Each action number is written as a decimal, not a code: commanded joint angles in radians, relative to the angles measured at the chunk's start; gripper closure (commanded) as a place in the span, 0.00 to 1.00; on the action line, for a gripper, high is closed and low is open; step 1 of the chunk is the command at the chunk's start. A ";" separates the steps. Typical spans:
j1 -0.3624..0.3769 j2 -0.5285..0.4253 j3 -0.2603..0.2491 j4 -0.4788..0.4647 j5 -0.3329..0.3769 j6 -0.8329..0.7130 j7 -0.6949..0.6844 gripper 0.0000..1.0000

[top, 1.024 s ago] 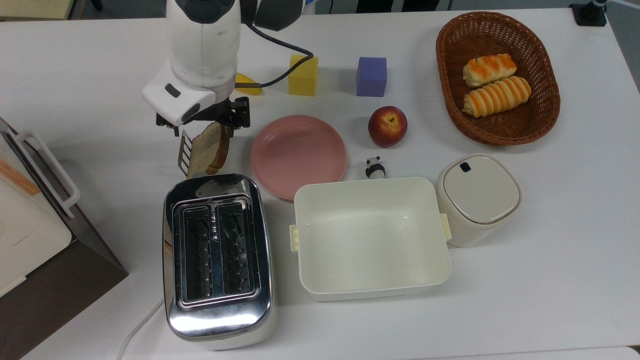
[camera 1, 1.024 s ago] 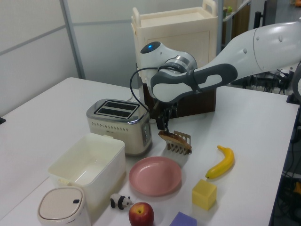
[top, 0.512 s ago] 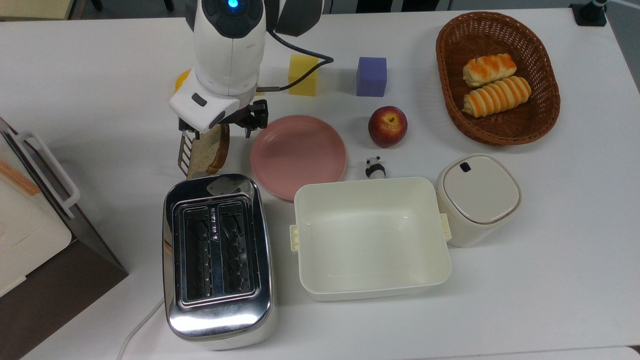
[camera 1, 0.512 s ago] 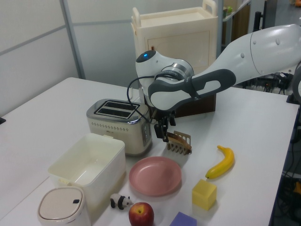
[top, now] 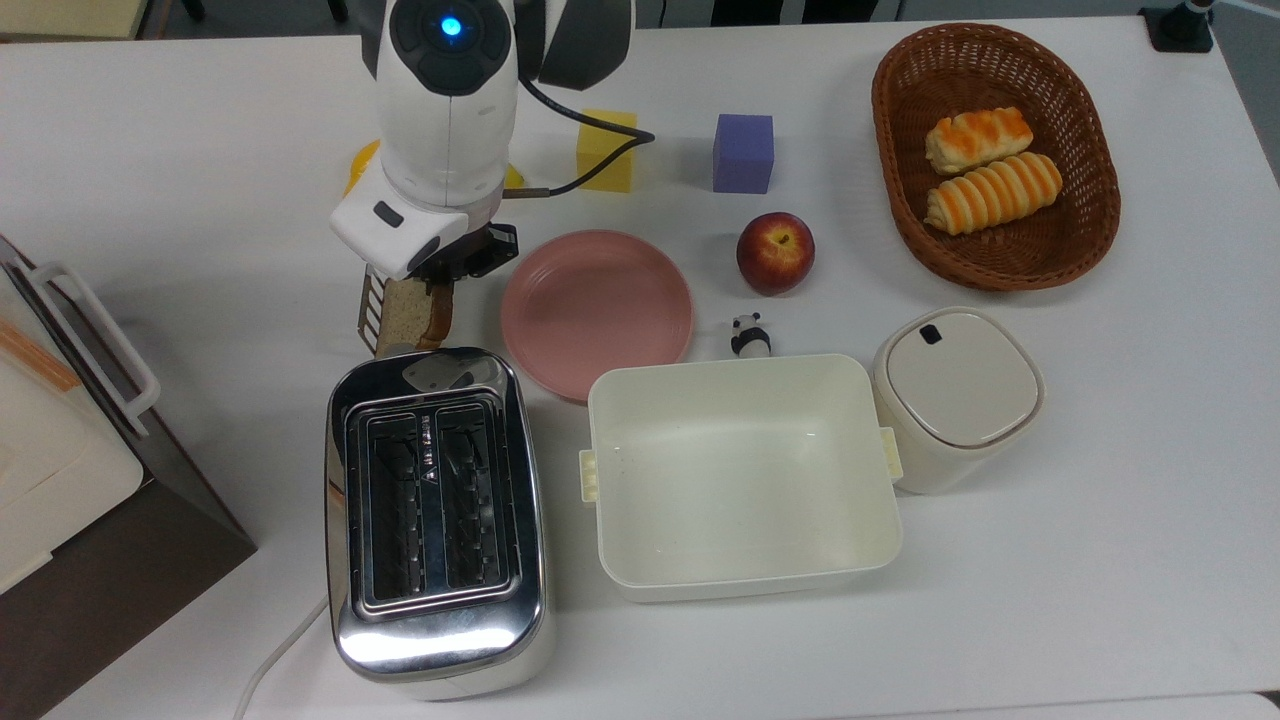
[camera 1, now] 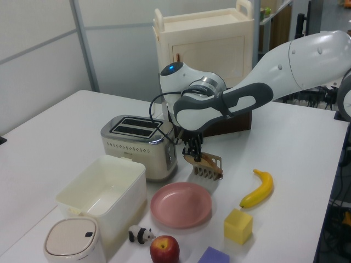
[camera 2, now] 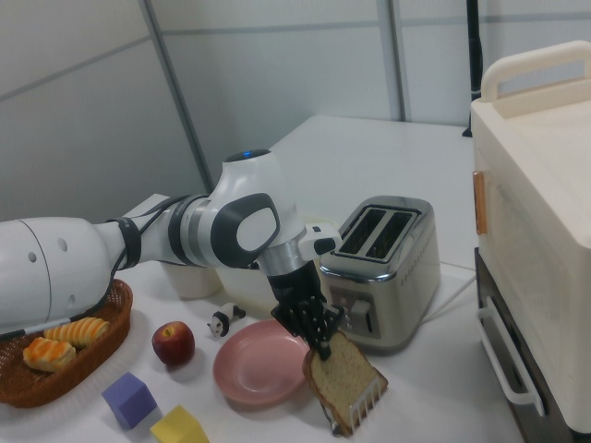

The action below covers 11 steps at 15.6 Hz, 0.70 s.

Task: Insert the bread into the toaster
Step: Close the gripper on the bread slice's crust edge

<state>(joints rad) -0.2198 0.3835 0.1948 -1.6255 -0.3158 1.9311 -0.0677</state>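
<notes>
Clamped on the top edge of the bread (camera 2: 343, 377), the gripper (camera 2: 320, 342) has its dark fingers pinched close on the crust; the right view shows this plainly, along with the slice's speckled tan face and darker brown rim. From the top view the gripper (top: 452, 262) is mostly hidden under the white wrist, and the bread (top: 412, 312) appears as a narrow brown-edged strip directly below it. The slice leans tilted in a small wire toast rack (camera 1: 207, 166), whose thin metal prongs read best in the left view, just under the gripper (camera 1: 193, 157).

Beside the gripper, toward the top view's bottom, stands the toaster (top: 436, 520), shiny chrome with rounded corners and 2 dark slots. At the top view's right of the gripper lies a smooth round pink plate (top: 596, 309). Past the plate sit a red apple (top: 775, 252) and a woven brown basket (top: 1088, 231) holding 2 orange-striped rolls (top: 990, 168).
</notes>
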 commanded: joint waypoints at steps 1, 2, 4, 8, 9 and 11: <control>-0.001 -0.011 0.003 -0.024 -0.011 0.029 0.025 1.00; -0.001 -0.012 0.003 -0.022 -0.011 0.029 0.025 1.00; -0.003 -0.023 0.003 -0.020 -0.009 0.028 0.025 1.00; -0.021 -0.061 0.003 -0.014 -0.005 0.020 0.046 1.00; -0.024 -0.074 0.003 -0.013 -0.003 0.019 0.052 1.00; -0.032 -0.101 0.003 -0.013 0.004 0.015 0.055 1.00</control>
<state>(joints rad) -0.2405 0.3455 0.1946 -1.6080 -0.3158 1.9351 -0.0380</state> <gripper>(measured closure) 0.899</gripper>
